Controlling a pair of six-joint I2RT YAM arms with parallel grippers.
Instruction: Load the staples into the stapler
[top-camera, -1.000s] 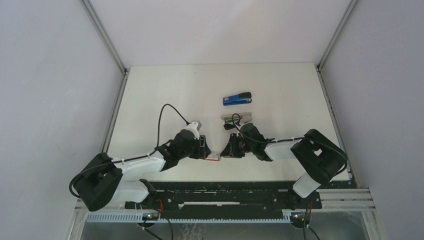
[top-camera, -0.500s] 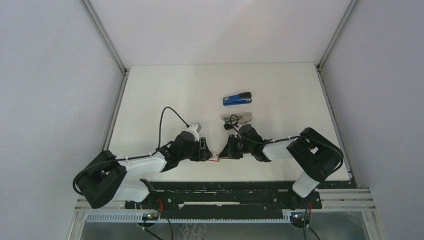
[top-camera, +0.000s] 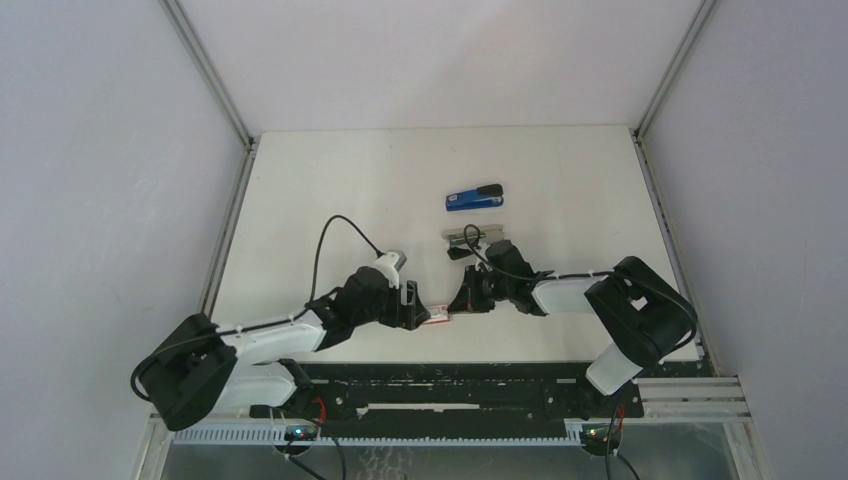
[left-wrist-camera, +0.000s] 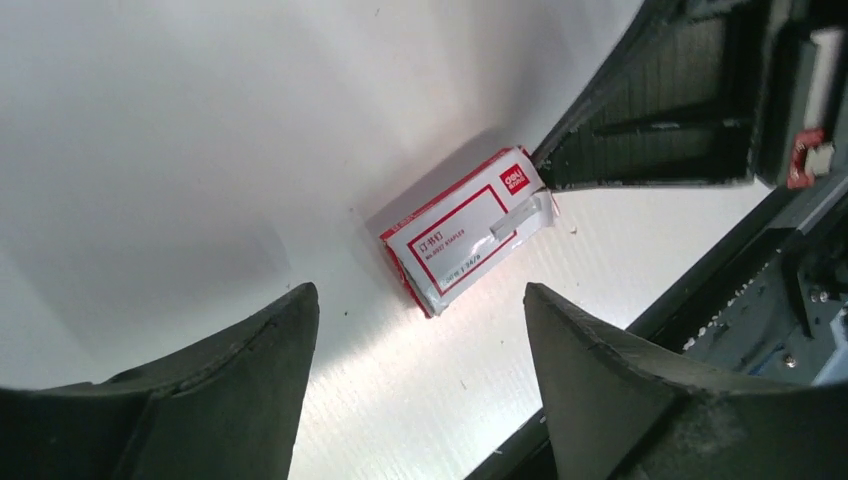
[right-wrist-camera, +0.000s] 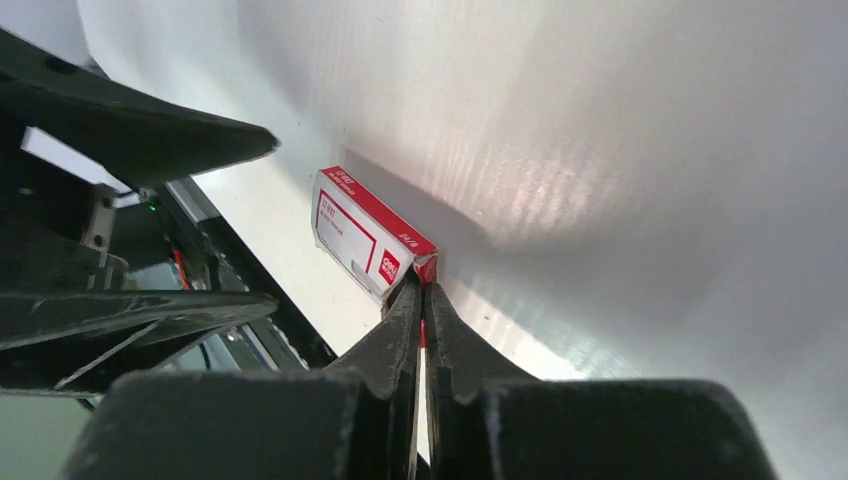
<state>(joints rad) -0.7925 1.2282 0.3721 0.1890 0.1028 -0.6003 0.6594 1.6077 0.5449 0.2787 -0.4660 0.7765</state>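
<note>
Staples box (left-wrist-camera: 465, 232), one end in the closed right tool (right-wrist-camera: 422, 287) per right wrist view; left tool (left-wrist-camera: 418, 300) wide open.

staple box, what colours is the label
The staple box is white with red borders, clearest in left wrist view.

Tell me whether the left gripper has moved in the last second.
Yes: the left gripper slid slightly toward the table's near edge, away from the fixed blue stapler.
</note>
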